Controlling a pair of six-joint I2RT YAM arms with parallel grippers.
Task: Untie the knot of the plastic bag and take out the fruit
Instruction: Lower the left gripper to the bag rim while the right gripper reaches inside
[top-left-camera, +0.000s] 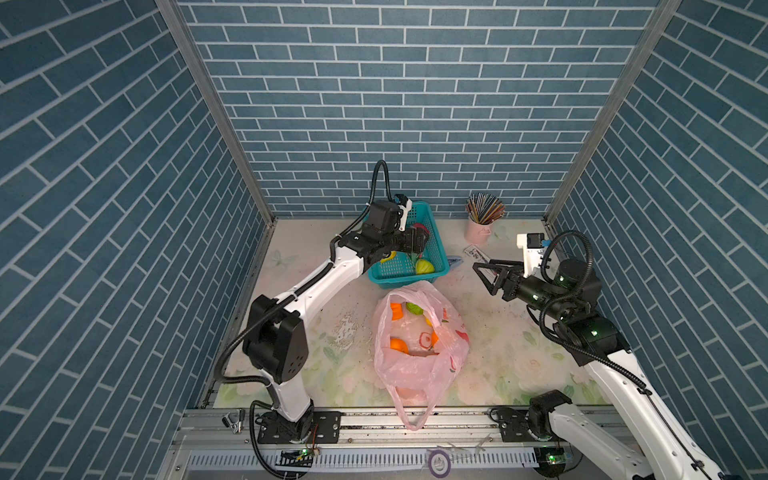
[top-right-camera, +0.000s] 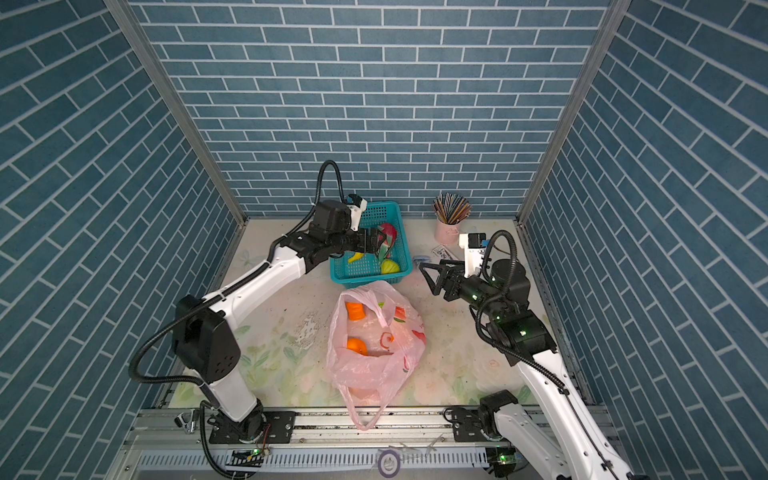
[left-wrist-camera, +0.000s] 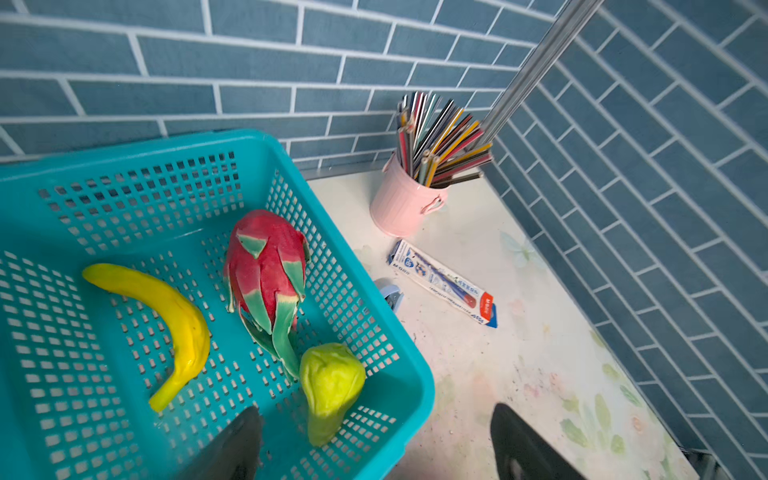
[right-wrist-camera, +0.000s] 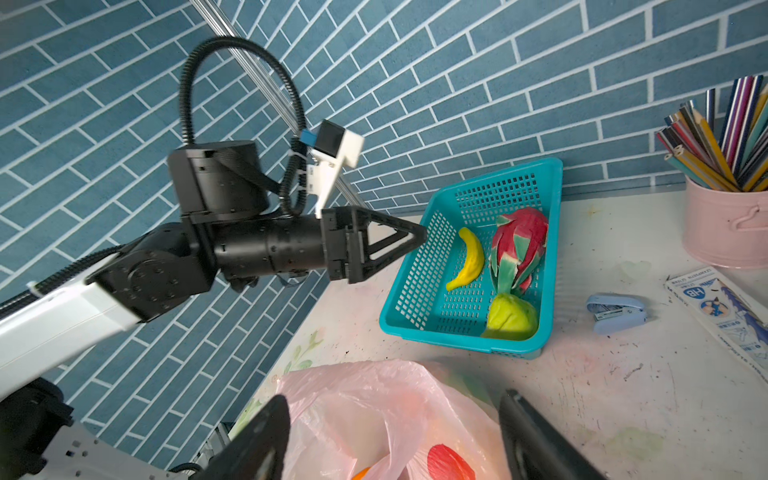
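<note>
below and ahead of the left pincer (top-right-camera: 379, 244) the basket (top-left-camera: 395, 280) is crowded: dragon fruit (left-wrist-camera: 266, 257), banana (left-wrist-camera: 183, 324), green fruit (left-wrist-camera: 332, 382), with walls close around. between the right pincer (top-left-camera: 483, 279) and the bag (top-left-camera: 415, 365) the table (top-left-camera: 490, 332) lies bare. past the right pincer, toward the back wall, stand a pencil cup (top-left-camera: 478, 230), stapler (right-wrist-camera: 617, 311) and box (right-wrist-camera: 723, 316).

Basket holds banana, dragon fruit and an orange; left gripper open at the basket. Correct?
One slip: the third item in the basket is a yellow-green fruit, not an orange; the left wrist view shows it. The banana, dragon fruit and open left gripper stand.
</note>
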